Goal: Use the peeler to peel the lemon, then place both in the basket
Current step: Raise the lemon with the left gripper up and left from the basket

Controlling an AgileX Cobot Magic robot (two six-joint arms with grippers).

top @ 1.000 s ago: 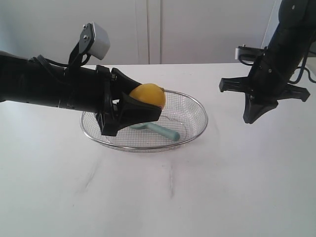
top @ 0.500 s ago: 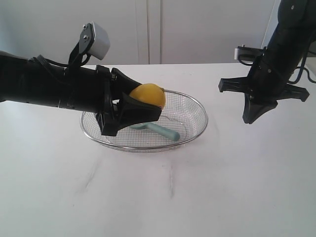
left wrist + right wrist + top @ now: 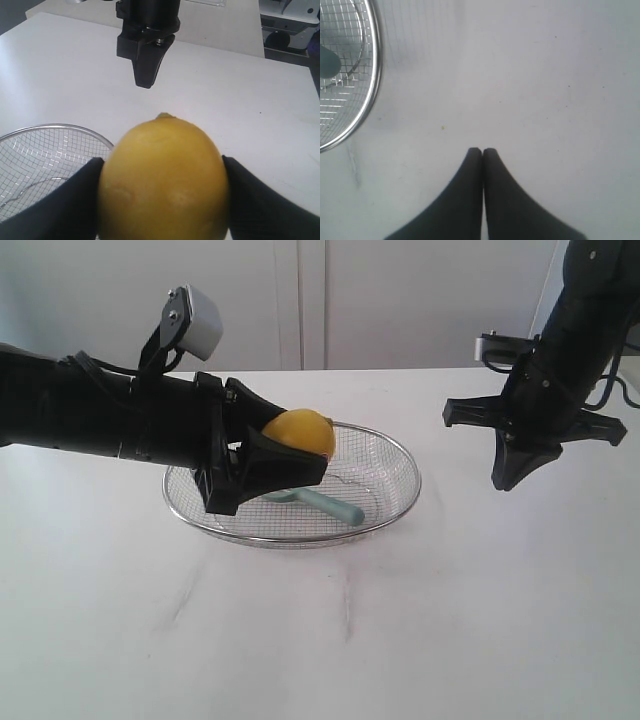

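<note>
Exterior: peeler (image 3: 335, 506) in basket (image 3: 416, 480); left wrist: left pincer (image 3: 162, 164) grips lemon (image 3: 165, 192).

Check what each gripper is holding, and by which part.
The left gripper holds the lemon, with its fingers pressed on two opposite sides across the lemon's middle. The right gripper is shut on nothing, above the table.

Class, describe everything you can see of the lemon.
The lemon is round and plain yellow, with smooth, faintly dimpled skin that looks whole on the sides shown and a small nub at one end. No sticker shows. The left gripper is shut on it, a black finger pressing each side. It hangs in the air above the basket, over the peeler lying inside, seemingly touching neither.
</note>
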